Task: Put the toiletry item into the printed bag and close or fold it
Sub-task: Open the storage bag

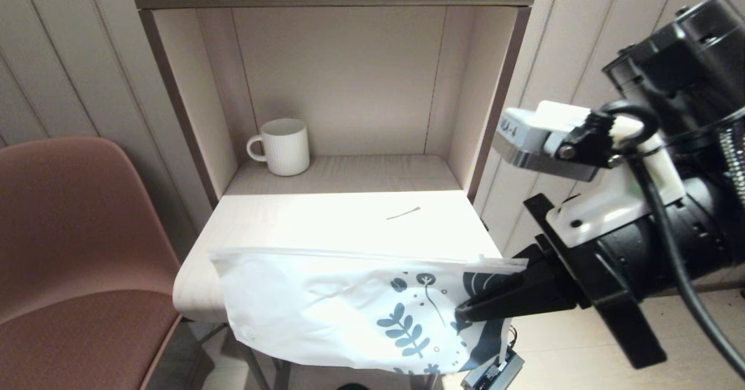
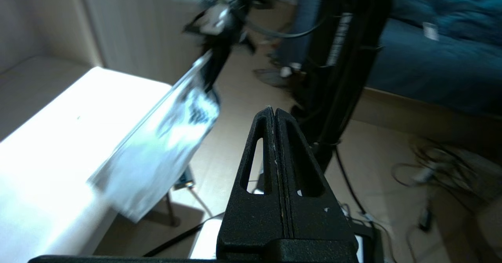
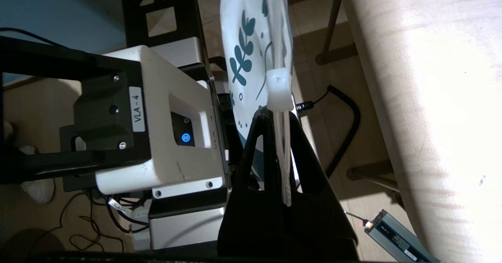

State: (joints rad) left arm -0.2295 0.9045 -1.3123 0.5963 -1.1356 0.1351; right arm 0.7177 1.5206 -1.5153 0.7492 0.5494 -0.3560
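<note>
At the near right corner of the desk point(image 1: 244, 221): right gripper point(image 1: 495, 302) clamped on the printed bag point(image 1: 326, 308), fingers point(image 3: 270, 168) pressed together over the zip-strip edge just below the white slider point(image 3: 279, 88). Bag held upright by its leaf-printed end, hanging off the front edge of the desk, plain end trailing toward the left. Left gripper point(image 2: 276, 115) off to the side, away from the desk, fingers together and holding nothing. Toiletry item point(image 1: 403, 213) lying bare on the desk top, well apart from the bag and behind it. White ribbed mug point(image 1: 282, 146) at the back of the shelf alcove, uninvolved. Judged progress: bag secured only; opening of the bag, pickup of the item, insertion, and closing or folding all outstanding.
</note>
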